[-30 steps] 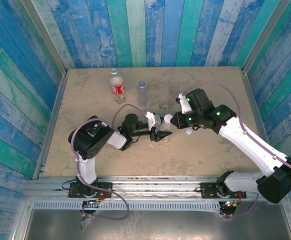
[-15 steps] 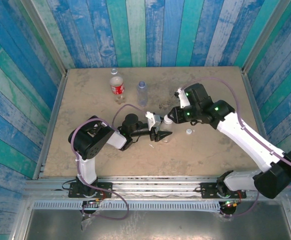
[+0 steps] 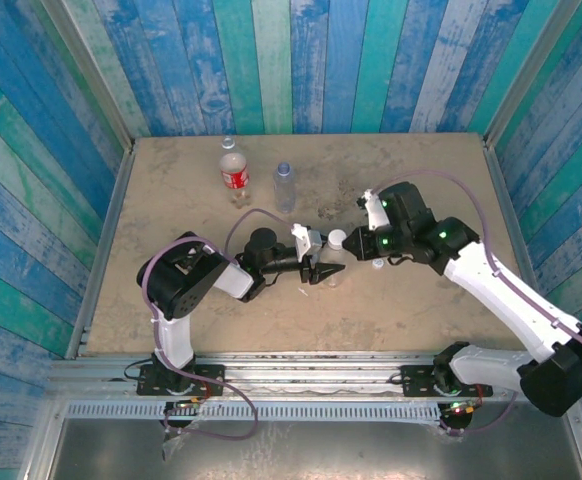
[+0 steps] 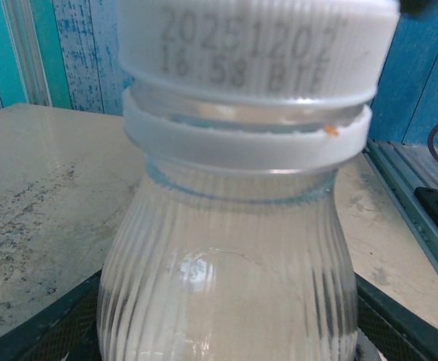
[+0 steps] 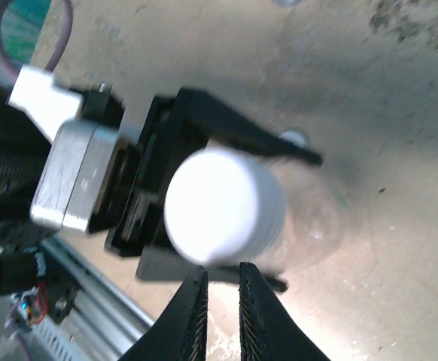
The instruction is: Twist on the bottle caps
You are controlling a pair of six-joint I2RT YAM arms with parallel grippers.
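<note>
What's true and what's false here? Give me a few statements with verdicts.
The left gripper holds a bottle. True.
That bottle has no cap. False: a white cap sits on its neck.
The right gripper is clamped around the cap. False: it is shut next to the cap, holding nothing.
A red-labelled bottle is on the far part of the table. True.

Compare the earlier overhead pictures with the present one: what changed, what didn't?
The right gripper drew back slightly rightward from the capped bottle, fingers nearly together, empty. The left gripper still clamps that bottle; the loose cap, the red-labelled bottle and the bluish bottle stayed put.
</note>
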